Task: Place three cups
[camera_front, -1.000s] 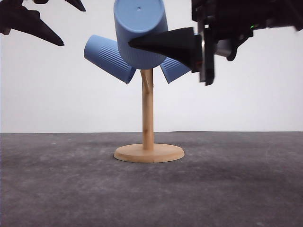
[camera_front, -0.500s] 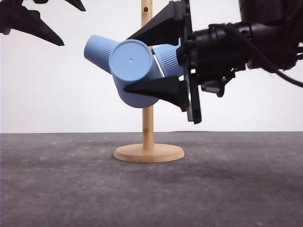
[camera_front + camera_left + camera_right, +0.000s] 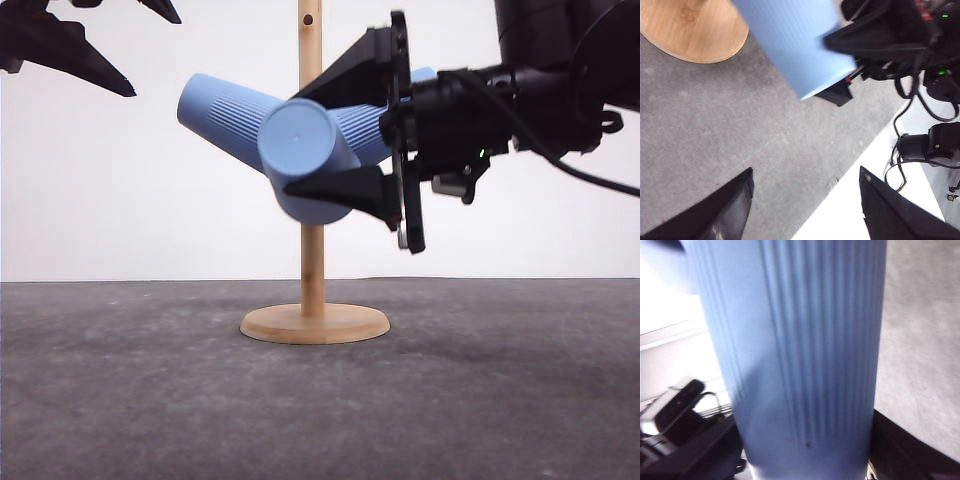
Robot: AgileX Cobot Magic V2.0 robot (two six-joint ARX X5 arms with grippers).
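Observation:
A wooden stand has a round base (image 3: 314, 323) and a thin pole (image 3: 312, 262). One light-blue ribbed cup (image 3: 216, 110) hangs tilted on its left side. A second cup (image 3: 361, 130) slants off to the right, partly hidden by my right arm. My right gripper (image 3: 294, 141) is shut on the third cup (image 3: 299, 148), which lies tilted in front of the pole with its flat bottom toward the camera. That held cup (image 3: 805, 350) is pinched between the right gripper's fingers (image 3: 912, 447). My left gripper (image 3: 156, 58) hovers open at the upper left, well away from the cups.
Dark grey tabletop (image 3: 480, 400) spreads around the stand, with a white wall behind it. In the left wrist view the open left gripper (image 3: 806, 172) hangs above the table, with the stand base (image 3: 690, 30), the held cup (image 3: 795, 45) and the right arm (image 3: 900, 40) beyond.
The right gripper has come down from above the stand with its cup, tipped it sideways, then shifted it slightly right toward the pole. The left gripper has stayed put.

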